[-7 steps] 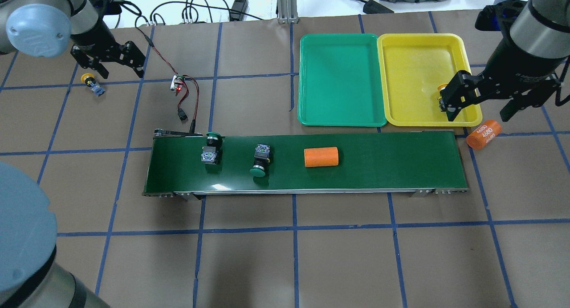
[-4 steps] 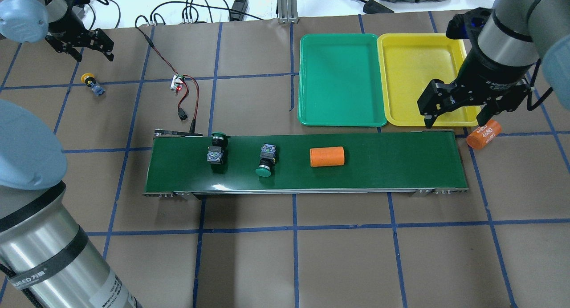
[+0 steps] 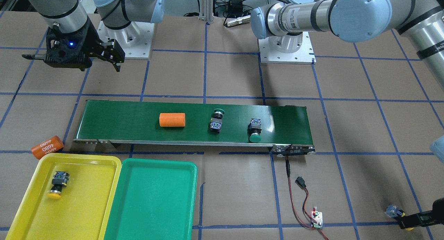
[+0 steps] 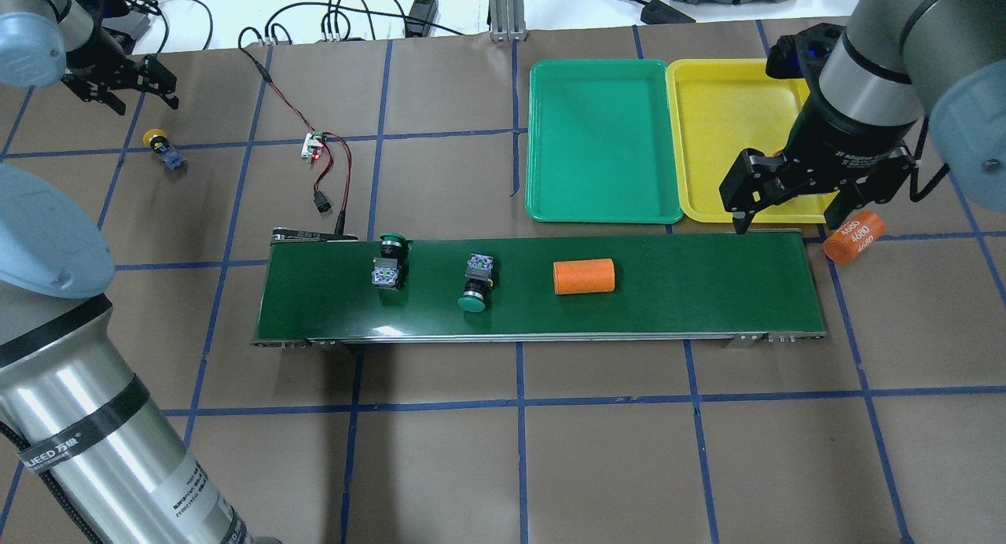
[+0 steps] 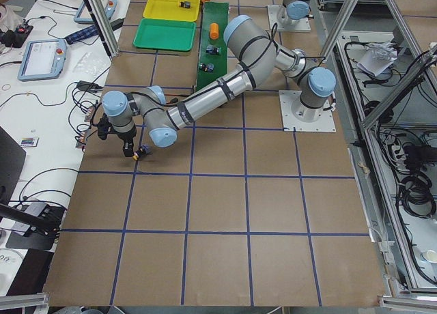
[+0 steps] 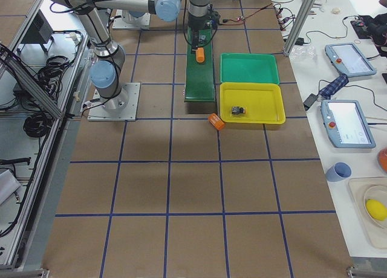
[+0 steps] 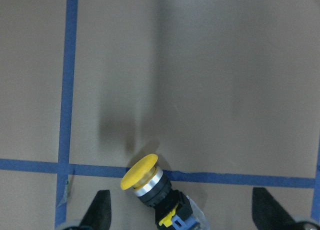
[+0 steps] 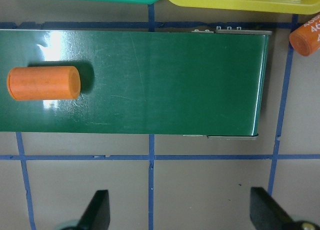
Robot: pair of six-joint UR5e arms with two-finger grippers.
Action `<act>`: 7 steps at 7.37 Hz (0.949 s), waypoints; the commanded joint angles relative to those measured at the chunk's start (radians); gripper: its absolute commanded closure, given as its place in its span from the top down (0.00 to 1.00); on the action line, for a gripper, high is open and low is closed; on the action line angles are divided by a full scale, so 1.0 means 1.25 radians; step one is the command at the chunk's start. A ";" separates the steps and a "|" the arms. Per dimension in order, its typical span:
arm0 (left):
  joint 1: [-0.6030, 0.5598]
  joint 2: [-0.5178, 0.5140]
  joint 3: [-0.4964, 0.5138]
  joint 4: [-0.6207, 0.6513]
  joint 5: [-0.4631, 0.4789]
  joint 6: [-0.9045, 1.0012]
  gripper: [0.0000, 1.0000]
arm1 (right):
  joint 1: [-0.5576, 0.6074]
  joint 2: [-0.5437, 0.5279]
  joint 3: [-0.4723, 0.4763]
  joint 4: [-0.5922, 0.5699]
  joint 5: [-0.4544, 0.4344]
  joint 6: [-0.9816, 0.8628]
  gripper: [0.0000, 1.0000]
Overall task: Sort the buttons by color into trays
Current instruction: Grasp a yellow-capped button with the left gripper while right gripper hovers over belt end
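Two green buttons (image 4: 389, 266) (image 4: 475, 283) lie on the dark-green belt (image 4: 707, 284). One yellow button (image 4: 161, 146) lies on the table at the far left, and my open left gripper (image 4: 145, 102) hovers just beyond it. In the left wrist view that yellow button (image 7: 149, 183) sits between the spread fingers (image 7: 100, 210). A second yellow button (image 3: 58, 184) rests in the yellow tray (image 4: 731, 112). The green tray (image 4: 601, 135) holds nothing. My right gripper (image 4: 788, 222) hangs open and empty over the belt's right end.
An orange cylinder (image 4: 583, 277) rides the belt to the right of the green buttons. Another, marked 4680 (image 4: 853, 236), lies on the table off the belt's right end. A small circuit board with red and black wires (image 4: 314, 146) lies behind the belt's left end.
My right gripper swung off the yellow tray towards the belt's right end, leaving the yellow button in the tray. My left gripper drew back to the far left. Belt items drifted right.
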 commanded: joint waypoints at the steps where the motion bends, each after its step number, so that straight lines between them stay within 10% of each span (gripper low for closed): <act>1: 0.002 -0.034 -0.005 0.030 -0.003 -0.011 1.00 | 0.001 0.000 0.004 -0.004 -0.002 -0.001 1.00; 5: 0.005 -0.042 -0.010 0.023 -0.002 -0.009 0.83 | 0.001 0.000 0.004 -0.001 -0.010 -0.002 1.00; 7: 0.000 -0.033 -0.012 0.003 -0.002 -0.012 0.07 | 0.002 -0.001 0.006 -0.001 -0.001 -0.001 1.00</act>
